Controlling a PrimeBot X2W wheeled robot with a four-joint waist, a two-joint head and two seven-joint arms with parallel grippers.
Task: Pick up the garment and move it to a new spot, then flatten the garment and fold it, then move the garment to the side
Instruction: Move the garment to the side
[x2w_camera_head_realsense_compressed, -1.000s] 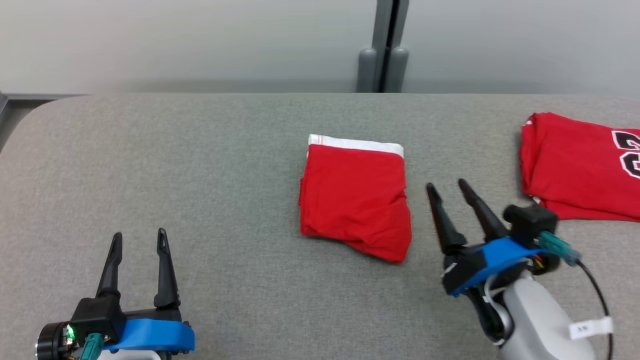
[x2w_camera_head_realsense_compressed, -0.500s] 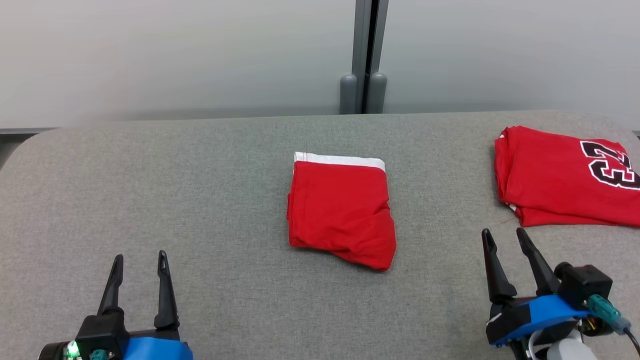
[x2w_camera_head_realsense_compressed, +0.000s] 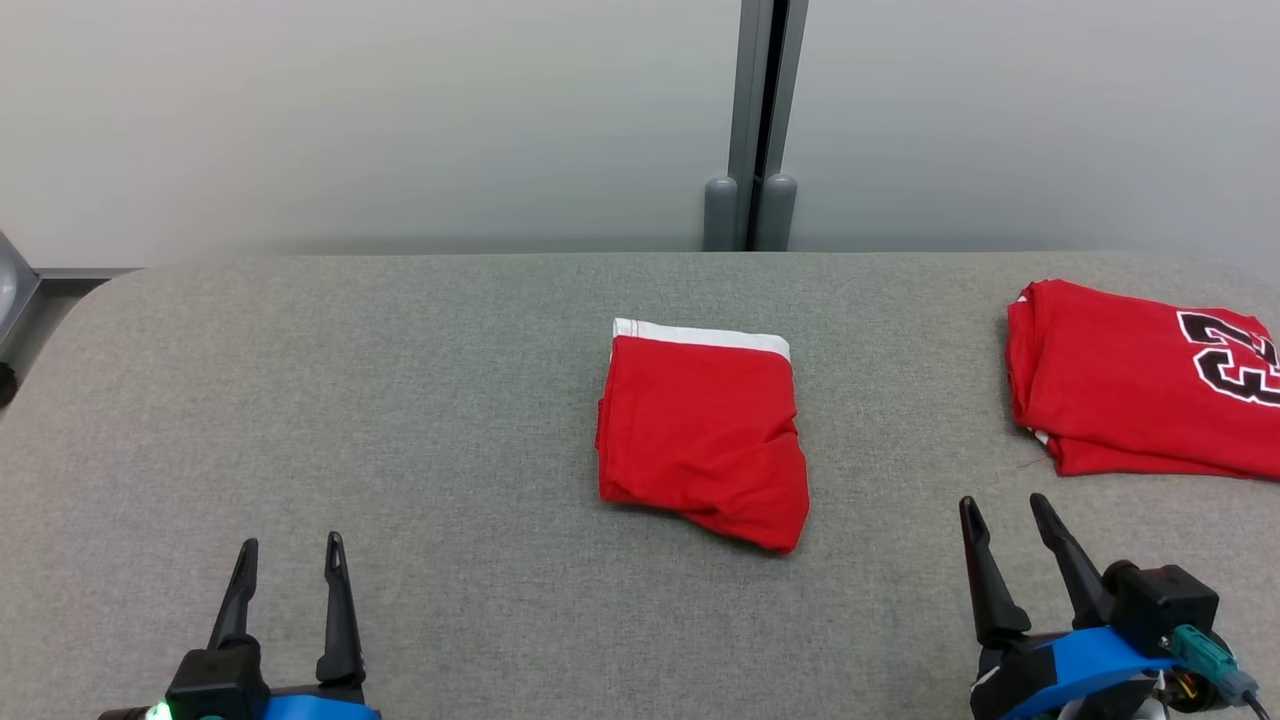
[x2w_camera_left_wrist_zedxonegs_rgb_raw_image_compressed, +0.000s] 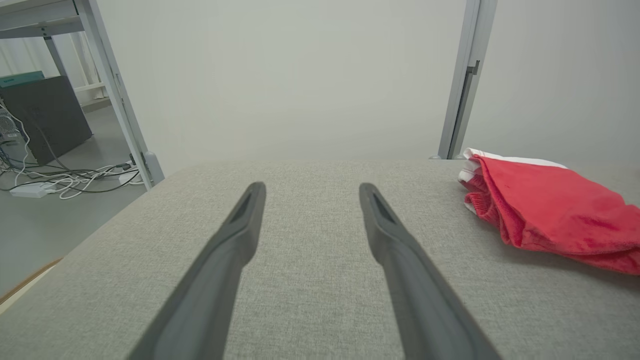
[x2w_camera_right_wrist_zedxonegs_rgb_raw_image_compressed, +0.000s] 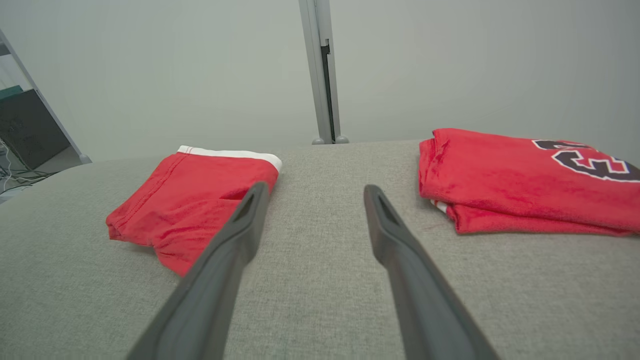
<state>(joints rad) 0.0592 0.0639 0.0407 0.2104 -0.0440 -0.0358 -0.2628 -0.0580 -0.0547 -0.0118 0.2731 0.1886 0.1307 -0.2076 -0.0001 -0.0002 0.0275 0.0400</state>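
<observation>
The garment (x2w_camera_head_realsense_compressed: 700, 440), red with a white waistband (x2w_camera_head_realsense_compressed: 700, 338) along its far edge, lies folded into a compact rectangle at the centre of the grey tabletop (x2w_camera_head_realsense_compressed: 400, 400). It is well apart from both claws. A second red item, a numbered jersey (x2w_camera_head_realsense_compressed: 1130, 390), lies folded at the right end of the tabletop. The left claw (x2w_camera_head_realsense_compressed: 290, 541) hovers over the near left of the tabletop with its fingers spread wide and nothing between them. The right claw (x2w_camera_head_realsense_compressed: 1002, 501) hovers over the near right in the same condition, between the garment and the jersey and touching neither. The fold appears complete, so the step probably outstanding is the transfer to the side. Expect the garment to behave as light, limp, stacked cloth with no stiffness of its own, and a grip on the top layer alone would likely open the fold. The near right corner sits bunched and uneven, so it is a poor grasp point. Take hold across the full thickness at the left and right edges, one claw per side, and keep the lift level.
</observation>
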